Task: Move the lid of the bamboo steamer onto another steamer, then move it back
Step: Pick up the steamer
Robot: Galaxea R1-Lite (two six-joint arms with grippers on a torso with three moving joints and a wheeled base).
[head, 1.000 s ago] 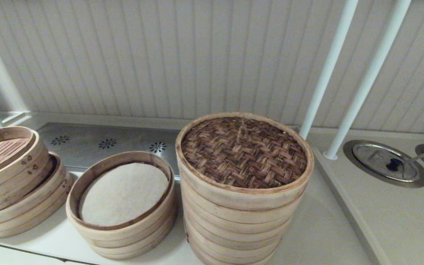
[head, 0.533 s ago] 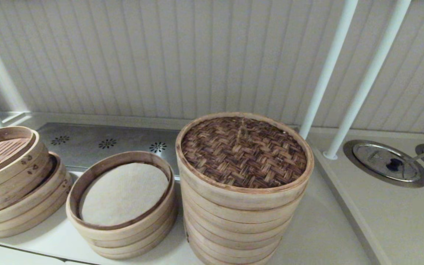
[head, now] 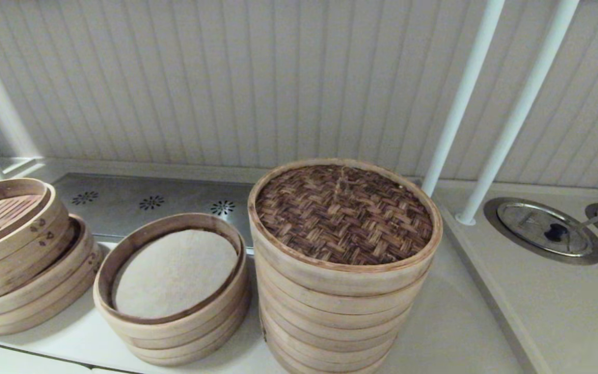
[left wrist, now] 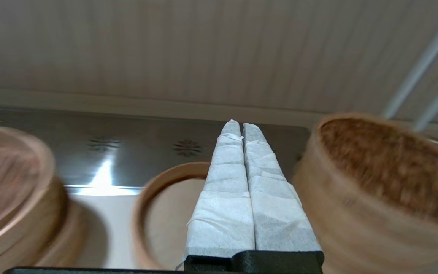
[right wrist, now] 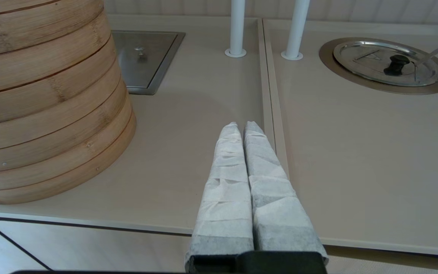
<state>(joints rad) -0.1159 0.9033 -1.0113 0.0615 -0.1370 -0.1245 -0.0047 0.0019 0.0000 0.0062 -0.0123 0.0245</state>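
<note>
Tall steamer (head: 338, 317) base is running off the head view's bottom edge; its liner is hiding under the bamboo steamer lid (head: 344, 214). Left wrist view is blurring both.

The left gripper (left wrist: 242, 127) has its two white-wrapped fingers (left wrist: 226, 179) pressed flat together along their whole length, nothing between them, tips pointing forward and level. The right gripper (right wrist: 241, 127) is likewise closed, its padded fingers (right wrist: 228, 179) meeting from base to tip with nothing held, angled forward and downward. Neither arm shows in the head view.
</note>
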